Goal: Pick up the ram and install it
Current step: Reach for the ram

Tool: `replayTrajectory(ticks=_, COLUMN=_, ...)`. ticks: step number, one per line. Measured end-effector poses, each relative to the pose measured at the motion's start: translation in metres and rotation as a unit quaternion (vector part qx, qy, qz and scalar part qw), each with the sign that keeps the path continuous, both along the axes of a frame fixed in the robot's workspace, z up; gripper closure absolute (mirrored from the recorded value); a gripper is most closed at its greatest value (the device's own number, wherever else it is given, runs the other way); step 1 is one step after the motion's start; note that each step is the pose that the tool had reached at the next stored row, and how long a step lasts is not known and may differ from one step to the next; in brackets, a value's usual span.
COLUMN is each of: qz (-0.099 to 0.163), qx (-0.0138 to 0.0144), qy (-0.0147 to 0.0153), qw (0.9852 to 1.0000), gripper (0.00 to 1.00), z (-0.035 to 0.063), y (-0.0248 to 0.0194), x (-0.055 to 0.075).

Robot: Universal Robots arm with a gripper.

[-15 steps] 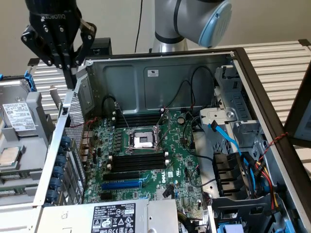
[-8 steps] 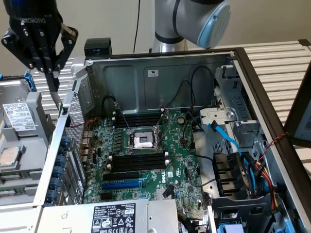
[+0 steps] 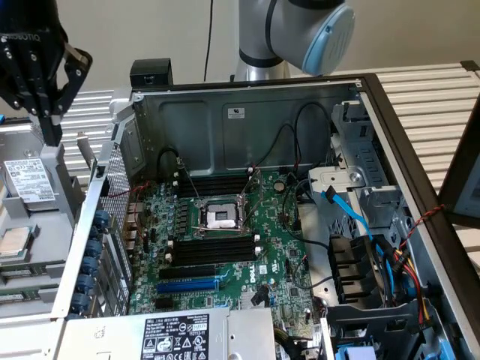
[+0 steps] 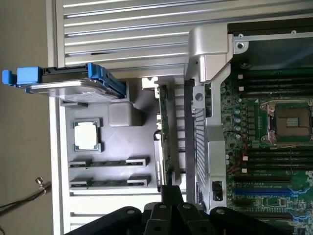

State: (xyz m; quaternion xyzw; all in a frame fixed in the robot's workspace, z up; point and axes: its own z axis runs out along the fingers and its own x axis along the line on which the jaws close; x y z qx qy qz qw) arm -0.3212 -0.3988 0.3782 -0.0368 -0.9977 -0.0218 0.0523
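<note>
Hand [image 3: 51,133] (pinched shut) by upright card [image 4: 164,127], outside case [image 3: 392,112].

Your black gripper [image 3: 52,136], pinched closed, hangs over the grey parts tray [image 3: 66,189] beside the open metal computer case [image 3: 210,127].

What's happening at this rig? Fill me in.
The robot arm's gripper is shut beside the open metal computer case, over a grey parts tray. It appears to be empty, beside a long thin green circuit card seen edge-on. The long black memory slots on the motherboard look empty, so nothing is installed yet.
</note>
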Motion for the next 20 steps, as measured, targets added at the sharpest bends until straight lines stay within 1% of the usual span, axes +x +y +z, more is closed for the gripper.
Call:
replayTrajectory(ticks=1, qz=0.0, qx=0.0, qy=0.0047, qw=1.0, gripper=0.9, z=-0.0003, y=0.0, x=-0.003)
replayTrajectory(ticks=2, qz=0.0, qx=0.0, qy=0.0078, qw=1.0, gripper=0.9, z=-0.0007, y=0.0, x=-0.007)
replayTrajectory(ticks=3, qz=0.0, qx=0.0, qy=0.0087, qw=1.0, gripper=0.9, z=-0.0013, y=0.0, x=-0.011)
replayTrajectory(ticks=10, qz=0.0, qx=0.0, qy=0.0087, qw=1.0, gripper=0.9, z=-0.0065, y=0.0, x=-0.043)
replayTrajectory(ticks=20, qz=0.0, qx=0.0, qy=0.0038, qw=1.0, gripper=0.9, z=-0.0174, y=0.0, x=-0.089)
